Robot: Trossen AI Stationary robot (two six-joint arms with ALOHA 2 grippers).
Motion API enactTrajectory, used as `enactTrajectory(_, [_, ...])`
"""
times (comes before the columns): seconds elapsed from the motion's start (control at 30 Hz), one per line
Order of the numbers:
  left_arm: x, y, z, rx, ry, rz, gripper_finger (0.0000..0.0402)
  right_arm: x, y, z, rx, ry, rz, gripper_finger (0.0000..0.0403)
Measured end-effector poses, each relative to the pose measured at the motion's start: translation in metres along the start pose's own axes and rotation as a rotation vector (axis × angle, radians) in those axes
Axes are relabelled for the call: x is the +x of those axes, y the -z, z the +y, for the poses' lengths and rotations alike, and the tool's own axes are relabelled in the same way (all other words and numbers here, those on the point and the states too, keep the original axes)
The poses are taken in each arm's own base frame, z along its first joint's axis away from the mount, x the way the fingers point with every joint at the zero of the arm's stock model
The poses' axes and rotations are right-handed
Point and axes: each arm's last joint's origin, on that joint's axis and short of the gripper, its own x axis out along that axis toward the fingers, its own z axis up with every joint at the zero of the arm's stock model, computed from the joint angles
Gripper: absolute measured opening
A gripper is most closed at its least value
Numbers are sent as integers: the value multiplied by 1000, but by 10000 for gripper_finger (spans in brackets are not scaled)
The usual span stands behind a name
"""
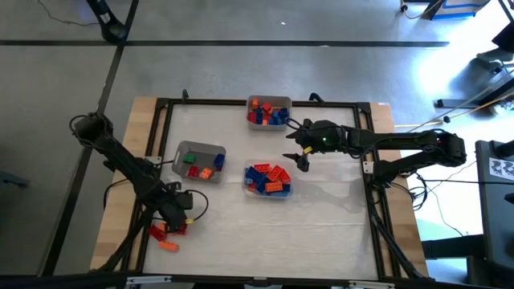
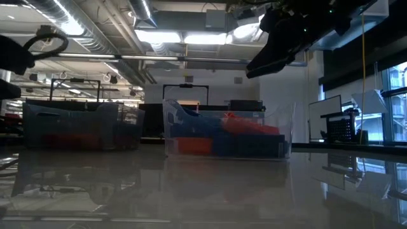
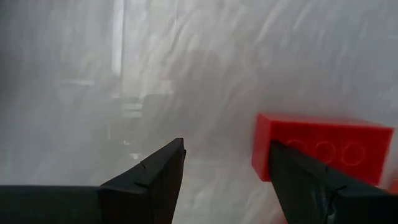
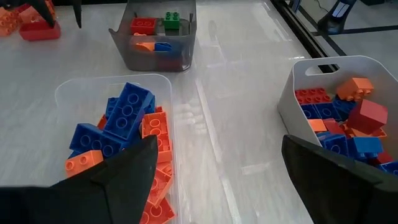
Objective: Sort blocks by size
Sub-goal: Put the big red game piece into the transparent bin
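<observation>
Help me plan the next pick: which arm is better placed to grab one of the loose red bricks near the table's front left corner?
Left. The left gripper hovers right over the loose red bricks, fingers open, one brick beside a finger. The right gripper hangs open between the white tray and the clear tray, far across the table.

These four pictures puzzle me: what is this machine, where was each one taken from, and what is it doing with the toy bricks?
It is a robot with two dark arms at a table, each ending in a two-finger gripper. One camera looks down from above, one sits at table height, and one rides on each wrist.

On the table stand three trays of blocks: a white tray, a clear tray and a grey tray. A few loose blocks lie at the near left edge.

The left gripper is open just beside a red block. The right gripper hangs open between the white and clear trays. Neither holds anything.
</observation>
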Motion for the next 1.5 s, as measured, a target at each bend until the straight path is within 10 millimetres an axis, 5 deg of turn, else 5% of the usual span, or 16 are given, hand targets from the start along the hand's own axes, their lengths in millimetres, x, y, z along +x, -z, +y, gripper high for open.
enactTrajectory(0.2, [1, -2, 4, -43, -41, -24, 211, 0, 0, 0, 2, 0, 0, 341])
enactTrajectory(0.53, [3, -22, 26, -356, -115, -73, 211, 0, 0, 0, 2, 0, -1, 341])
enactTrajectory(0.8, [-20, -48, 22, -260, -35, -93, 211, 0, 0, 0, 10, 0, -1, 341])
enactTrajectory(1.0, [-39, -57, 13, -12, 4, -144, 211, 0, -1, 0, 10, 0, -4, 341])
enactTrajectory(1.27, [-32, -49, 12, 574, -40, -119, 211, 0, 0, 0, 10, 0, 1, 341])
enactTrajectory(1.5, [-25, -47, 13, 793, -21, -120, 211, 0, 0, 0, 6, 0, 2, 341])
